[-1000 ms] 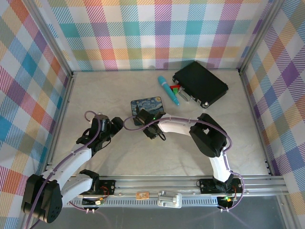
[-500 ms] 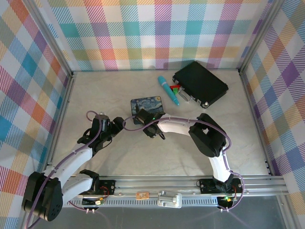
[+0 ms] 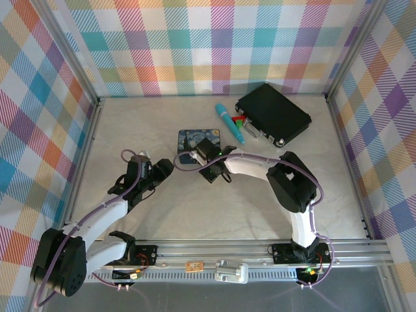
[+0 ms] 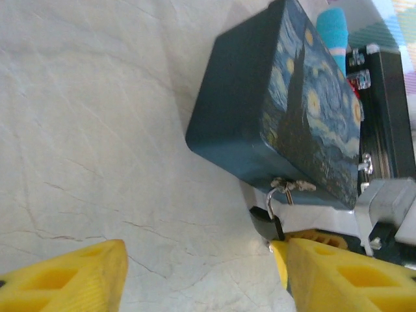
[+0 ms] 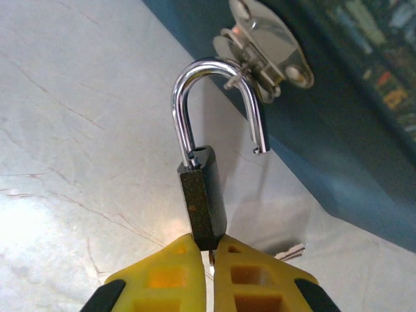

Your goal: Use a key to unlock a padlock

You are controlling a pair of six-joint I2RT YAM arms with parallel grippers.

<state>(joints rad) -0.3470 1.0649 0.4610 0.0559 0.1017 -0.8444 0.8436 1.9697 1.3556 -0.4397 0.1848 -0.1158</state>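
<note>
Pinching the key in the padlock (shackle [image 5: 185, 81] open) is the right gripper [image 5: 209, 250].

the padlock [image 5: 202, 208] has a dark brownish-black body and a shiny silver shackle. the tin [image 4: 305, 110] is deep blue with yellow swirls. the fingers [image 5: 170, 276] are yellow. the table [image 3: 130, 130] is pale, finely veined. the walls [image 3: 195, 39] are pastel plaid, the pen [image 3: 229, 122] teal, the case [image 3: 273, 114] black.
</note>
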